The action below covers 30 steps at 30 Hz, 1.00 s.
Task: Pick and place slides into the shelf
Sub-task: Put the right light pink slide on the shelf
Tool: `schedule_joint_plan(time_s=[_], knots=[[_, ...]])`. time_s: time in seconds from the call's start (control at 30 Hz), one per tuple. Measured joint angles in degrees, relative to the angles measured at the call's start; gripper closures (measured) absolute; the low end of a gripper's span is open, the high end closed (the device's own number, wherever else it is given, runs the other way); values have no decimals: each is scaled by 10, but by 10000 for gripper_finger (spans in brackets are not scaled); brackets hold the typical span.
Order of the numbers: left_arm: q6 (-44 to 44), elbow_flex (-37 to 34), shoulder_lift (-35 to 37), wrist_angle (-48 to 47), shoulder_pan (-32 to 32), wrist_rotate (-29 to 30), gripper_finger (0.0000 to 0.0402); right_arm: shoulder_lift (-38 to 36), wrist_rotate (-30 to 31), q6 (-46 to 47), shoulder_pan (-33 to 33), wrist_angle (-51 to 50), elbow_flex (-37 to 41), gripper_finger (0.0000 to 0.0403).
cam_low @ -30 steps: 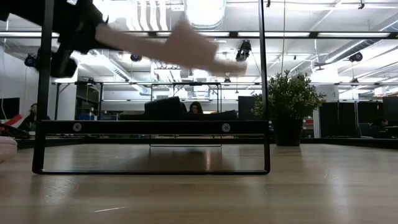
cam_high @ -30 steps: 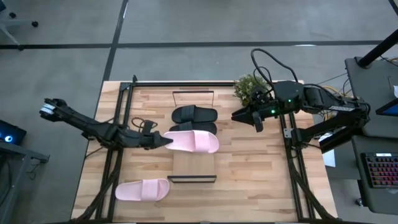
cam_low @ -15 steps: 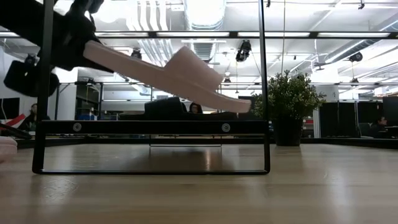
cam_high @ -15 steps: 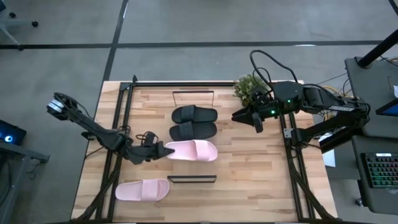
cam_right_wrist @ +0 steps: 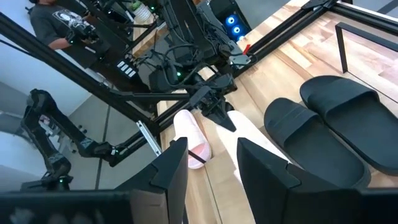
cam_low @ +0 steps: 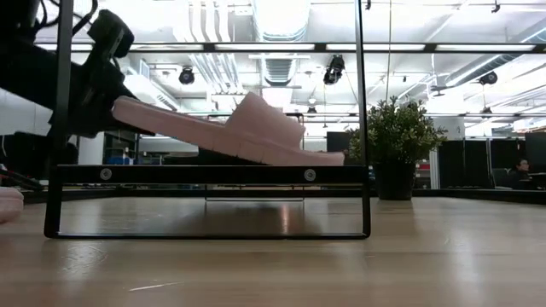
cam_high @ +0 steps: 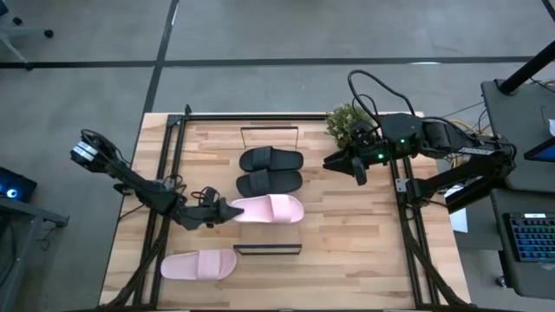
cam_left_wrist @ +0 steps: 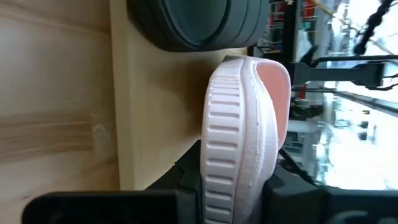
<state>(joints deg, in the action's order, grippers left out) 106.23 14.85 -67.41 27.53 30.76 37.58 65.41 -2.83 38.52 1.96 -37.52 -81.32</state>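
Note:
My left gripper [cam_high: 227, 211] is shut on a pale pink slide [cam_high: 270, 209] over the shelf [cam_high: 270, 232], a narrow light-wood board with black frame ends. In the low view this slide [cam_low: 230, 132] slants, heel up, its toe end [cam_low: 320, 158] down on the shelf [cam_low: 209, 174]. Two black slides [cam_high: 271, 159] [cam_high: 270, 182] lie flat on the shelf's far part. The other pink slide [cam_high: 199, 264] lies flat on the table near the near-left corner. My right gripper [cam_high: 357, 169] hangs open to the right of the shelf, touching nothing. My left gripper pinches the pink slide's heel end [cam_left_wrist: 231, 177] between its two fingers, one on the sole side and one on the footbed side. The fingers [cam_left_wrist: 183, 186] come from the table's left, along the slide. The heel is raised and the toe end rests on the shelf board.
A potted plant [cam_high: 347, 121] stands at the table's far right. Black frame rails [cam_high: 169, 173] run along the table's left and right sides. Bare shelf board [cam_high: 270, 238] shows between the held slide and the near frame end [cam_high: 267, 250]. People sit in the room behind.
My left gripper has come down and a little toward the near edge, carrying the pink slide. The slide was held high above the shelf; it has tipped toe-down and its toe end now lies on the shelf board just near of the black slides.

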Motion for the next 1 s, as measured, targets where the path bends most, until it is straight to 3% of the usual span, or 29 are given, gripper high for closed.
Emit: schedule_joint_plan(time_s=[0.3, 1.0], knots=[[10, -49, -64, 140, -7, -1, 357, 0, 13, 4, 0, 0, 0, 280], [-35, -52, -204, 355, -34, -28, 357, 0, 20, 15, 0, 24, 0, 278]])
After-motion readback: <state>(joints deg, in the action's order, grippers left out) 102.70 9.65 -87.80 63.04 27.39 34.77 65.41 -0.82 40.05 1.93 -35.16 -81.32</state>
